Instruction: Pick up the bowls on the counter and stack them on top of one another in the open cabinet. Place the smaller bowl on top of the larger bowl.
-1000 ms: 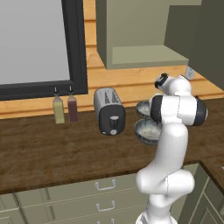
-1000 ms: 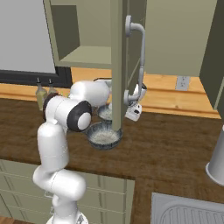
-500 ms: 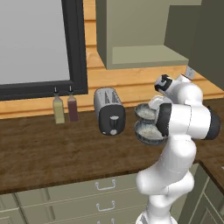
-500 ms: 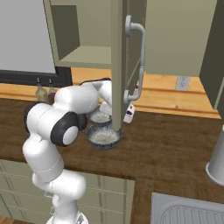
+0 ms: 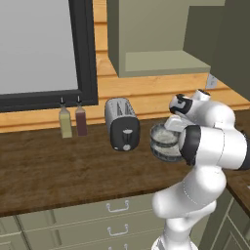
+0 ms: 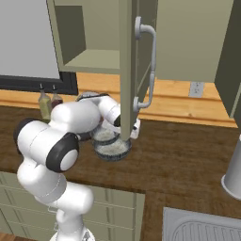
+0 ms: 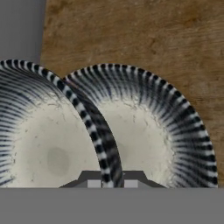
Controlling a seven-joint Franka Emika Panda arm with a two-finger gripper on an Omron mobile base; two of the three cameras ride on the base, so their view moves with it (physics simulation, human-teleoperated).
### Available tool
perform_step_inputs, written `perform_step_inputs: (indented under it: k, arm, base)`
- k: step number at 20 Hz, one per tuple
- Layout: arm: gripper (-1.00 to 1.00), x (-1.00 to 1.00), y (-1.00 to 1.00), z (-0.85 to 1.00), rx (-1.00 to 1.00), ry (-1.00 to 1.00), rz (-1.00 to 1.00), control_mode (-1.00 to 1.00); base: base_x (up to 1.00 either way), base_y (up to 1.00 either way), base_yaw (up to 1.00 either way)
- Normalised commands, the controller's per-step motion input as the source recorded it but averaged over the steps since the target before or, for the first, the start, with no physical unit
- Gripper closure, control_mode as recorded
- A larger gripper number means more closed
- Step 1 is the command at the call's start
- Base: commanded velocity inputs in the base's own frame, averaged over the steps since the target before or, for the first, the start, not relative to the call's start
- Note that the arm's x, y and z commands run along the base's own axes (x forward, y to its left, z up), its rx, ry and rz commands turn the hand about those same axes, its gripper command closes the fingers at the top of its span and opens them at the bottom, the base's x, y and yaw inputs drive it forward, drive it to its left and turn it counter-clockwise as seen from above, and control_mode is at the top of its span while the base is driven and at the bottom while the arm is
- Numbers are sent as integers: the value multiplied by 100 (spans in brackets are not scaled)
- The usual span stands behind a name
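Two dark grey patterned bowls with pale speckled insides are to the right of the toaster, the larger on the brown counter and the smaller held up over it. The smaller bowl (image 7: 43, 148) is nearest the hand, and its rim overlaps the larger bowl (image 7: 148, 140) below it. My gripper (image 7: 112, 181) straddles the smaller bowl's rim, one fingertip inside and one outside, shut on it. From the base, my gripper (image 5: 172, 121) is at the back of the pair, holding the smaller bowl (image 6: 104, 135) over the larger bowl (image 5: 163, 150) (image 6: 113, 149). The open cabinet (image 5: 161, 61) (image 6: 89, 59) hangs above.
A black and silver toaster (image 5: 122, 124) stands just left of the bowls, with two bottles (image 5: 72, 122) further left under the window. The open cabinet door (image 6: 129, 70) with its silver handle hangs right over the bowls. A grey pot (image 6: 233, 169) and a sink (image 6: 202, 230) lie to the right.
The hand has carried the smaller bowl forward from behind the larger one, and the elbow has swung forward and low. The smaller bowl is now held over the larger one.
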Motion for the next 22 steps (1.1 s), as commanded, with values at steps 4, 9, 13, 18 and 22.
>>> perform_step_inputs:
  k: [4,9,13,18,22]
  arm:
    - [100,0,-28,-5,0,5,-6,-100]
    - [100,2,-27,-5,0,8,-8,-100]
    - [100,3,-3,-17,-5,4,-6,-100]
    - [100,0,8,-26,-10,0,-4,-100]
    - [100,0,0,-30,-8,0,-1,-100]
  base:
    - [0,0,0]
    - [0,0,0]
    - [0,0,0]
    - [0,0,0]
    - [0,0,0]
